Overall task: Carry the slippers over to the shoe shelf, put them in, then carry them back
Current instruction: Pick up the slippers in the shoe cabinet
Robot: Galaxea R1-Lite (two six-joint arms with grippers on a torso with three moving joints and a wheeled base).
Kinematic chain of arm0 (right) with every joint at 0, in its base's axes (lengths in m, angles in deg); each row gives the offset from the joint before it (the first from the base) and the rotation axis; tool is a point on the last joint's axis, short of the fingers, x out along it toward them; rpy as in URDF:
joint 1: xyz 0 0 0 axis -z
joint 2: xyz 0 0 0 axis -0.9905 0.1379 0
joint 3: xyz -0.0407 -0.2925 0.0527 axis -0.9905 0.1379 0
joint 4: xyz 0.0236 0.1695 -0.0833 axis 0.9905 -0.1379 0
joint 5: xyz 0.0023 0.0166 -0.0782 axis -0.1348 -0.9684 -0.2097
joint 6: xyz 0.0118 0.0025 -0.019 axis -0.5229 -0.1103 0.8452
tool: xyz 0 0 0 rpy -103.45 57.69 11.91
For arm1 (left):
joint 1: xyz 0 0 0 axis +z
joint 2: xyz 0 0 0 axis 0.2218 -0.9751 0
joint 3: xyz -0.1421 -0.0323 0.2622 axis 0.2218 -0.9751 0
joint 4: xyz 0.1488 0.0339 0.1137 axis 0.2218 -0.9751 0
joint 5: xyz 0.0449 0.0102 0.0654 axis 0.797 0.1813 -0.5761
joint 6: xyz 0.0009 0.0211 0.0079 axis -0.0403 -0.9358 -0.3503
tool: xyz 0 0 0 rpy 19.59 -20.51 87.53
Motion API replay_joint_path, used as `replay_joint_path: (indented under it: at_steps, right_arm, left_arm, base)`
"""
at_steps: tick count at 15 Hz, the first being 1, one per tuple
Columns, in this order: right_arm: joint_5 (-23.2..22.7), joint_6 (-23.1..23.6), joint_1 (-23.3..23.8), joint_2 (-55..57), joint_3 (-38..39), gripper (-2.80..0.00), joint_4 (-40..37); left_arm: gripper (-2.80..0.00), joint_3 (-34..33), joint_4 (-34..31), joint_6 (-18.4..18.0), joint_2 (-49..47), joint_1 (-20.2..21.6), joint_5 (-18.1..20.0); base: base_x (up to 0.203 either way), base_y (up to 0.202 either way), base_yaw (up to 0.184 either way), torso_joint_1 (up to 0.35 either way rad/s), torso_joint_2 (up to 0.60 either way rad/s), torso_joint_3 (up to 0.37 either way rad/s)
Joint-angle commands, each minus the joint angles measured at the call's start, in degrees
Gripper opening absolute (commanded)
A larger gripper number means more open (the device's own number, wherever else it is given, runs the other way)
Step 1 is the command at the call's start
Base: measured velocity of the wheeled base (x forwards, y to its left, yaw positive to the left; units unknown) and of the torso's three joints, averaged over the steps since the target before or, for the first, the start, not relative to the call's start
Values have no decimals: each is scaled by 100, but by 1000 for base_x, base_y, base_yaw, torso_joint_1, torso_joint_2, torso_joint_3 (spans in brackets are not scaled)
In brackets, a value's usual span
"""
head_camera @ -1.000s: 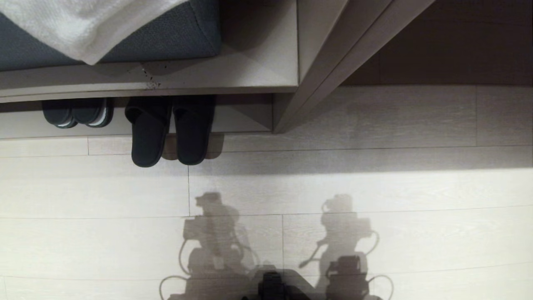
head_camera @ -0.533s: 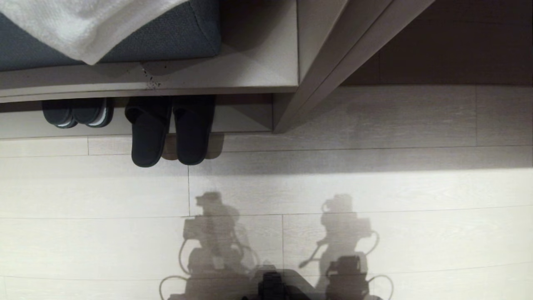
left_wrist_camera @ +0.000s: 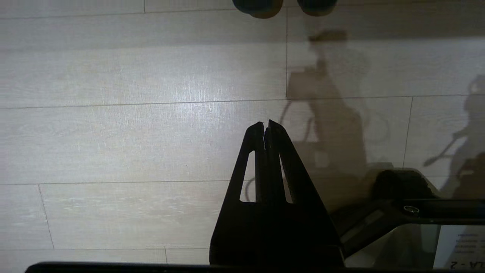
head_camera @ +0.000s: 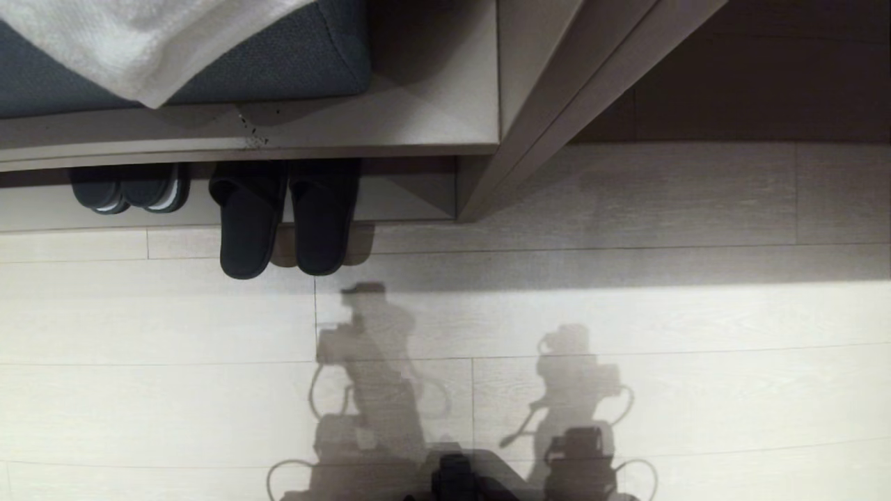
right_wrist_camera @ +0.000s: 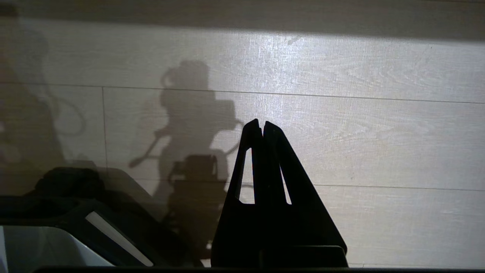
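L gripper hangs over bare floor, pointing down, fingers pressed together w/ nothing between them; in head view only its shadow shows. Going L to R across head view: white towel draped over blue cushion on top of the bench unit; under it the shoe shelf, a low pale wood-grain cubby. In the cubby, far L, a dark pair w/ pale sole edges, tucked well in. Just R of that, the slippers, plain black, side by side with a small gap between them, one end under the bench top, other end sticking out past the shelf's front edge onto the floor. R of the shelf, a slanted board panel, then a dark recess. Slippers lie ahead of L gripper, well apart; in L wrist view only their tips show at the frame's edge. R gripper also over bare floor, fingers shut tight, empty, farther R and well apart from the slippers.
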Motion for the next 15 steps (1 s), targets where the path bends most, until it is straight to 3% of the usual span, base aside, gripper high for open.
replay_joint_path:
  at_steps: [1, 5, 15]
  right_arm:
    - [1, 2, -1, -224, 229, -280, 5]
    - [1, 2, -1, -224, 229, -280, 5]
    - [1, 2, -1, -224, 229, -280, 5]
  left_arm:
    - [-280, 321, -19, -54, -717, 0, -25]
    - [-280, 560, -39, -179, -1777, 0, -72]
    - [-280, 644, 126, -158, -3051, 8, -185]
  base:
    - [0, 0, 0, 0, 0, 0]
    - [0, 0, 0, 0, 0, 0]
    - [0, 0, 0, 0, 0, 0]
